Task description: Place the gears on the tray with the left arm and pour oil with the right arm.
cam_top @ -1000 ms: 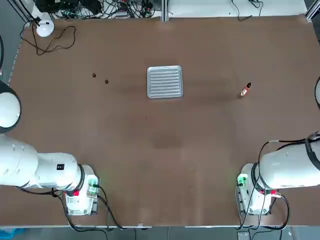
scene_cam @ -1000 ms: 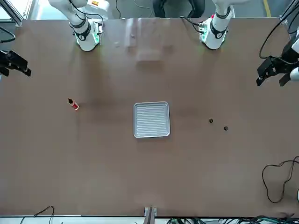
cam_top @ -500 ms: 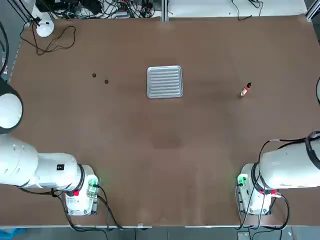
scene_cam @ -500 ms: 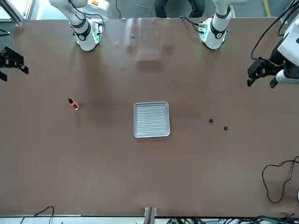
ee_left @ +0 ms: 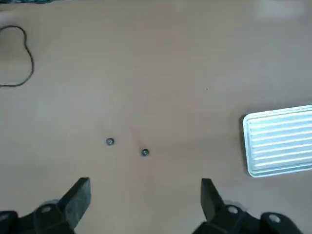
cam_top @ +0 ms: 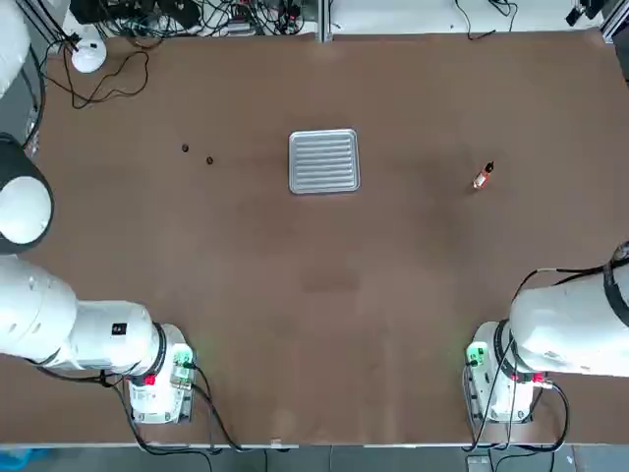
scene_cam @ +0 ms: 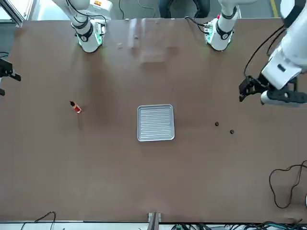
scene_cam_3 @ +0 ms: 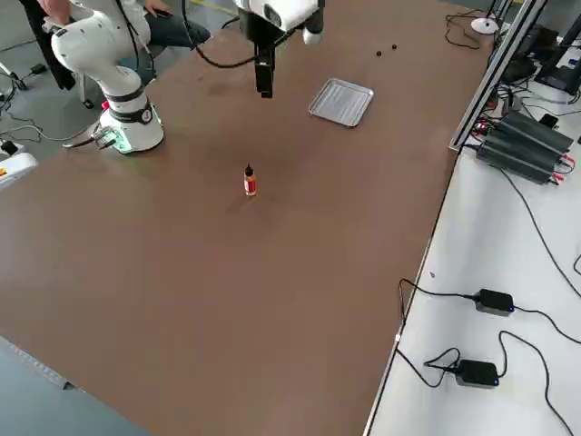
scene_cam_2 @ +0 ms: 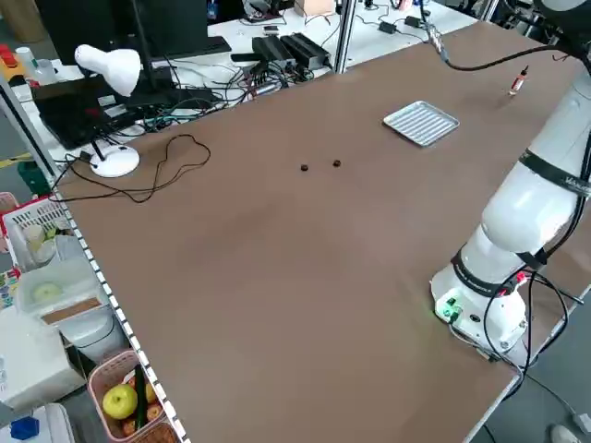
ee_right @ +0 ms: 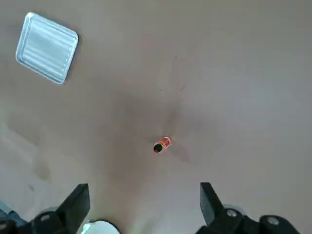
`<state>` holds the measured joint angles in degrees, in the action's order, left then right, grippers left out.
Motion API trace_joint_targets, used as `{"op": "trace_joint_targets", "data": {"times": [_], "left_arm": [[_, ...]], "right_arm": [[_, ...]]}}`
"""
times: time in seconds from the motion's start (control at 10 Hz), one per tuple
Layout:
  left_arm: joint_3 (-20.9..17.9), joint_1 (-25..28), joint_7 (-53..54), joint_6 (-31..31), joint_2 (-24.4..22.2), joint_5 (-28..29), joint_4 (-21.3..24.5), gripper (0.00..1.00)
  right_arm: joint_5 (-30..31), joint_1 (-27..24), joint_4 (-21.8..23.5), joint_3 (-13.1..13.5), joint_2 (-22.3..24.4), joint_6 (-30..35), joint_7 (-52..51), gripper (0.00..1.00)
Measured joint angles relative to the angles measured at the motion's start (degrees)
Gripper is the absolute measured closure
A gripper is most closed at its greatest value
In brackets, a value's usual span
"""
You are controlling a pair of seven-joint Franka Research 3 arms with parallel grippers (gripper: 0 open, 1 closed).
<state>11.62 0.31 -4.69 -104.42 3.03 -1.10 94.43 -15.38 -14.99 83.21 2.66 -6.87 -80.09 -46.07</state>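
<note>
Ribbed metal tray bare; gears, oil on table.

Light was even and fairly bright, coming from above; shadows on the brown table were soft and faint. A pale glare patch lay on the tabletop near the arm bases in the front view. The ribbed tray caught a mild sheen. The wrist views looked slightly soft and washed out, with the fingers dark
</note>
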Motion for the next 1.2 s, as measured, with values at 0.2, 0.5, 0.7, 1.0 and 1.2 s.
{"op": "trace_joint_targets", "data": {"times": [0.2, 0.5, 0.7, 1.0, 1.2], "left_arm": [[0.11, -0.78, 0.01, -4.99, 0.6, 0.01, 5.08, 0.0], [0.21, -1.94, 0.0, -12.16, 4.18, 0.01, 11.22, 0.0], [0.19, -2.02, 0.0, -13.02, 7.97, 0.01, 12.13, 0.0], [-0.08, -1.7, -0.01, -13.82, 13.25, 0.84, 12.77, 0.01], [-0.52, -1.61, -0.34, -20.82, 15.92, 3.3, 15.97, 0.01]], "right_arm": [[-3.47, -2.43, 3.51, 0.0, -0.14, -1.46, -8.97, 0.0], [-9.82, -6.48, 11.53, 0.03, -0.44, -6.11, -27.36, 0.02], [-14.74, -9.86, 17.46, 0.07, -0.76, -7.82, -39.16, 0.01], [-21.69, -14.45, 21.26, 0.11, -4.56, -8.04, -56.63, 0.01], [-26.46, -16.47, 24.23, 0.11, -8.11, -7.94, -65.4, 0.01]]}}
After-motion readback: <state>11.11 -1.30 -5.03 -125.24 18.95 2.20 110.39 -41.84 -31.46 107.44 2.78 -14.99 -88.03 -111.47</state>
